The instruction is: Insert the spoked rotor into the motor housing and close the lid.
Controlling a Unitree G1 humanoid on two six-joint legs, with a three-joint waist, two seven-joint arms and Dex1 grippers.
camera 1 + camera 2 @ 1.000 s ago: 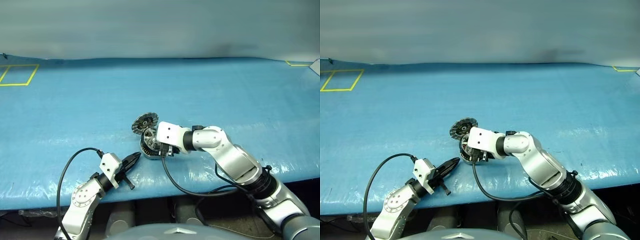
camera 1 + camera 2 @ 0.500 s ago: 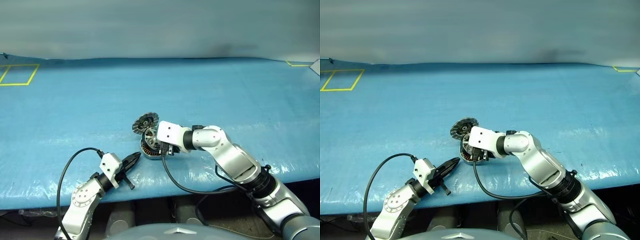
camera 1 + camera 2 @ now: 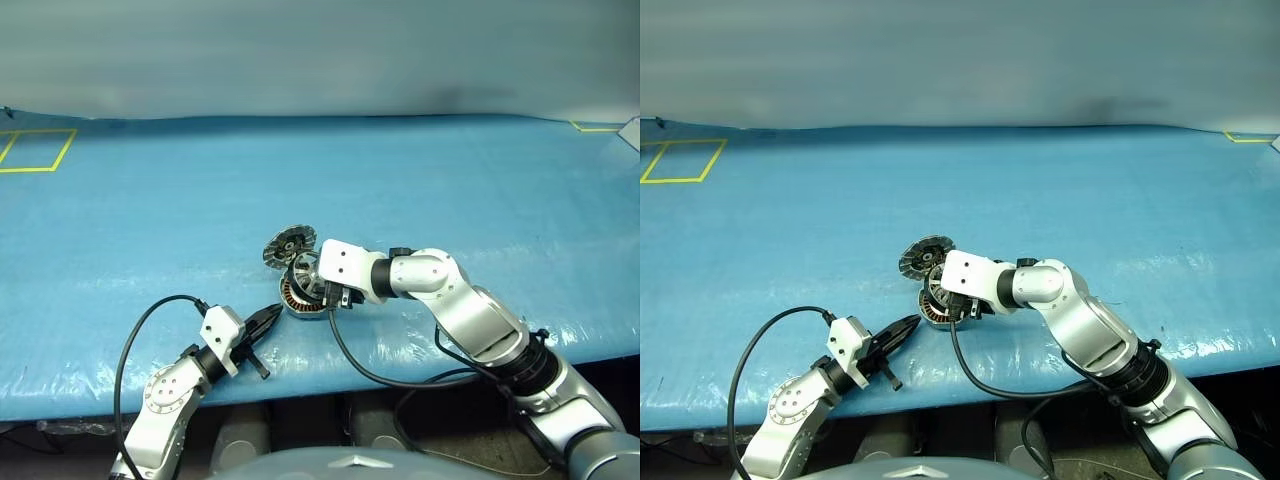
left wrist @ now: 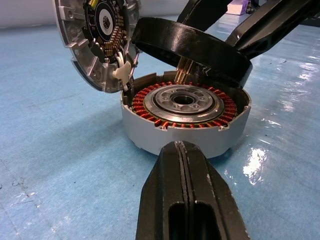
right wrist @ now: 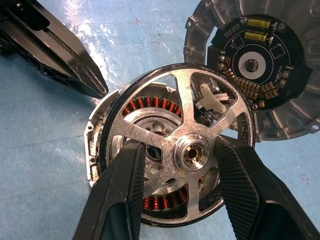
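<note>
The motor housing [image 4: 150,134], a short silver cup with copper windings around a central hub, sits near the table's front edge. Its lid [image 4: 92,42] stands hinged open on the far left side, with the dark inner face showing. My right gripper [image 5: 179,142] is part open at the spoked rotor [image 5: 150,131]. The rotor is tilted just above the housing's mouth, with a finger on either side of the hub. The rotor's dark rim [image 4: 192,47] hangs over the windings. My left gripper [image 3: 268,318] is shut and empty, pointing level at the housing's near wall, a short way off.
The blue table cover [image 3: 450,180] spreads wide behind and to both sides. Yellow tape marks a square [image 3: 35,150] at the far left. The table's front edge runs just below both grippers. A black cable [image 3: 140,330] loops from my left wrist.
</note>
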